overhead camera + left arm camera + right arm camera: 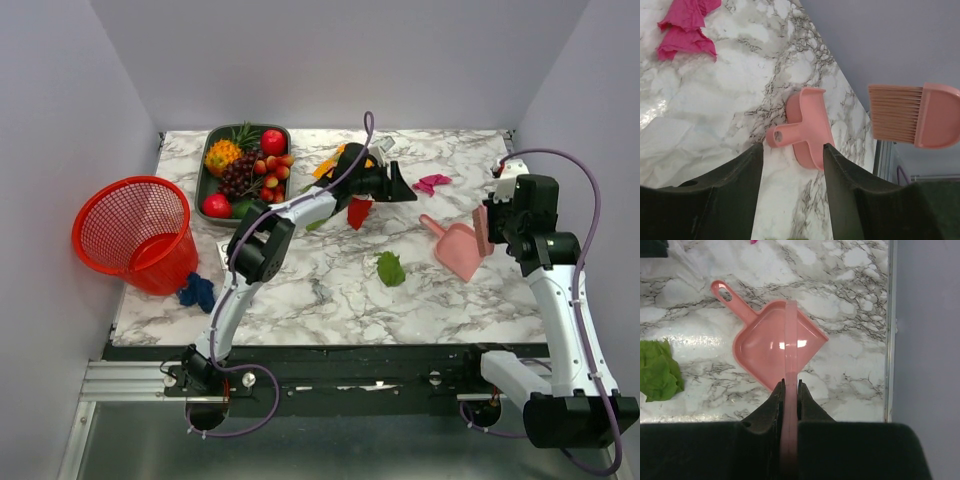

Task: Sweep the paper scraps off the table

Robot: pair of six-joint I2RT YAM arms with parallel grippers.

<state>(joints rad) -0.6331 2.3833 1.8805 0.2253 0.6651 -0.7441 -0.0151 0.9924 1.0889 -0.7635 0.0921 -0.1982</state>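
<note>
My left gripper (403,186) hangs released, jaws spread, with the magenta scrap (432,183) just past its tips on the table (320,300). My right gripper (790,390) is clenched on the pink brush (790,335) above the dustpan (760,347). The green scrap (390,268) lies left of the dustpan, the red scrap (358,212) beside my left wrist.

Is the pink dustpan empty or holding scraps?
Empty: the dustpan shows only bare pink plastic beneath the brush held by the right gripper; the green scrap lies on the table beside it.
</note>
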